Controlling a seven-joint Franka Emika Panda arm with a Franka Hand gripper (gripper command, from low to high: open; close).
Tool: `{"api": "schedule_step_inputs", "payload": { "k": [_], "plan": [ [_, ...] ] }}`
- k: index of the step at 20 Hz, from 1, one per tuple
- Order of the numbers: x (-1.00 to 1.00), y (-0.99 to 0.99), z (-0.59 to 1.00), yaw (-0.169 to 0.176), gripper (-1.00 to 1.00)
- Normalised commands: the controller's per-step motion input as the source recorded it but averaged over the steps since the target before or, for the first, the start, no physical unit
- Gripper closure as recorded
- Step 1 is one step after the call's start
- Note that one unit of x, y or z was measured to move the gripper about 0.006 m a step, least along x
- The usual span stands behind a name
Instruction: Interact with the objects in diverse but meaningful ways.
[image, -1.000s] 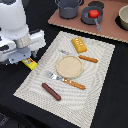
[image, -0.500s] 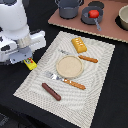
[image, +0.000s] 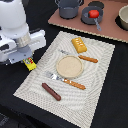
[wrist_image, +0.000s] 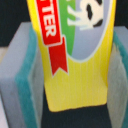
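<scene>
My gripper stands at the exterior view's left, by the placemat's edge, shut on the yellow box with the red label. In the wrist view the box fills the gap between the two grey fingers with teal pads. An orange ridged block and a brown sausage lie on the striped placemat. A red tomato sits in a small dark pan at the back. A dark grey two-handled pot stands beside it.
A round tan plate lies mid-mat, with a wooden-handled fork in front and a knife behind. A brown board at the back carries the pot, the pan and a bowl. The arm's white body covers the exterior view's upper left.
</scene>
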Motion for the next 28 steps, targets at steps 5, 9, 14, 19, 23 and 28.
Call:
{"api": "schedule_step_inputs", "payload": {
  "k": [5,9,14,19,23,28],
  "plan": [
    [0.99,0.52,0.71,-0.002,1.00],
    [1.00,0.47,0.35,-0.001,1.00],
    [1.00,0.51,0.22,0.000,1.00],
    [1.00,0.27,0.00,-0.017,1.00],
    [1.00,0.13,0.03,-0.024,1.00],
    [0.98,0.03,0.21,-0.060,1.00]
  ]
}}
